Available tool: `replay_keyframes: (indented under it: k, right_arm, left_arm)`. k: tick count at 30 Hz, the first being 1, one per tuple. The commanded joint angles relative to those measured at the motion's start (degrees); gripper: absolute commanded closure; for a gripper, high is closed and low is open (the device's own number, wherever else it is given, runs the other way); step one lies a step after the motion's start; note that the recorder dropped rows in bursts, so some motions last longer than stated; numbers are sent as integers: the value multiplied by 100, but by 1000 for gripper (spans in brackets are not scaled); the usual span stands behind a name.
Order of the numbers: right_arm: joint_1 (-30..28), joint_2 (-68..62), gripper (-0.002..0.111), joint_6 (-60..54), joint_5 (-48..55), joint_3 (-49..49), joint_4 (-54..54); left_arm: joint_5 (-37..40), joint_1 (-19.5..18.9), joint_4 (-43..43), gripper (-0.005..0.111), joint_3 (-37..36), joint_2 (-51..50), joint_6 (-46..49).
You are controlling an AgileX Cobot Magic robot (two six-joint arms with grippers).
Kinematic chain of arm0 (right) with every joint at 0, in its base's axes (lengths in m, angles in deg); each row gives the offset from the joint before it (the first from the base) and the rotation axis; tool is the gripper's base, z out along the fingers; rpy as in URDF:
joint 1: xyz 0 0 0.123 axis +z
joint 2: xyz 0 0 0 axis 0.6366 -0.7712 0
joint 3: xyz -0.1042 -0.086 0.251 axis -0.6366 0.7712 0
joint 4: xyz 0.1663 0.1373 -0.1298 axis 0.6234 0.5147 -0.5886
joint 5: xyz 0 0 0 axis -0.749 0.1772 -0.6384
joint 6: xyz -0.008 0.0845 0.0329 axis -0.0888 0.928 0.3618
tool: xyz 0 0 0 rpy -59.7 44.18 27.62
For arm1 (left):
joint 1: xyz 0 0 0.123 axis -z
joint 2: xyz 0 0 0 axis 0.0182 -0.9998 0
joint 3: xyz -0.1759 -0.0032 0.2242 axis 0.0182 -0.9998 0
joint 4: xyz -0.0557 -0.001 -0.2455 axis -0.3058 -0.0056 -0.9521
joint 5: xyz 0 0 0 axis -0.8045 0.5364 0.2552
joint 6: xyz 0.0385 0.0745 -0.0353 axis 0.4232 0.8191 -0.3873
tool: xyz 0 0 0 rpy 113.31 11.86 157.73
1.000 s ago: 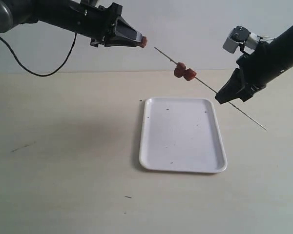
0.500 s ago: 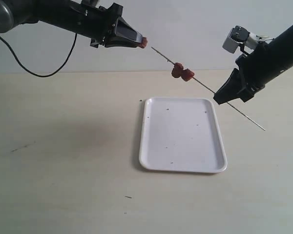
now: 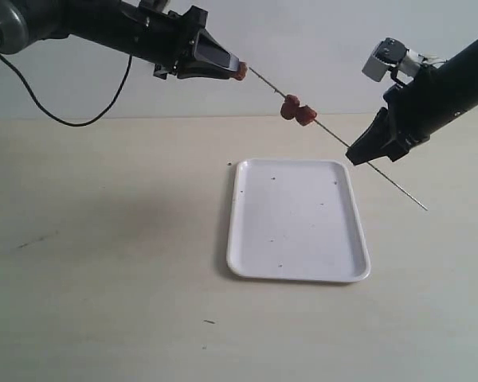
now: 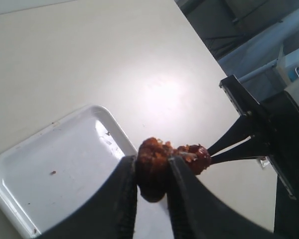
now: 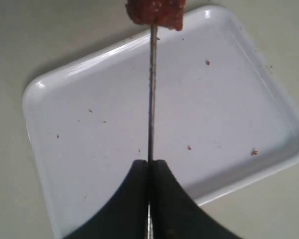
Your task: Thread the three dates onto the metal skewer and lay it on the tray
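Clock read around the tray (image 3: 299, 231). At ten, pinching the third date (image 3: 241, 72) in the left gripper (image 3: 236, 68), bracing it at the skewer (image 3: 334, 135) tip for piercing. At twelve, two dates (image 3: 299, 111) already threaded. At two, clamping the skewer in the right gripper (image 3: 360, 153), tilting it to aim.

Right hand (image 5: 149, 165): dark fingers pressed together, metal skewer (image 5: 151, 89) clamped between tips. Skewer seen running straight away from fingers to red-brown dates (image 5: 156, 12), cut by frame edge; count not resolvable. White tray (image 5: 229, 99) with dark specks seen beneath, resting on pale desk (image 5: 40, 40).
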Motion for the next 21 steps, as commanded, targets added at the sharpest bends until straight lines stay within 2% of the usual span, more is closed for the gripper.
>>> replay_keyframes:
  k: [1,21]
  right_arm:
    - [-5,39,108,273,-91,-14,-222]
    - [-5,39,108,61,38,-14,-160]
  left_arm:
    - [0,71,-98,85,6,26,-6]
    - [0,95,-98,85,6,26,-28]
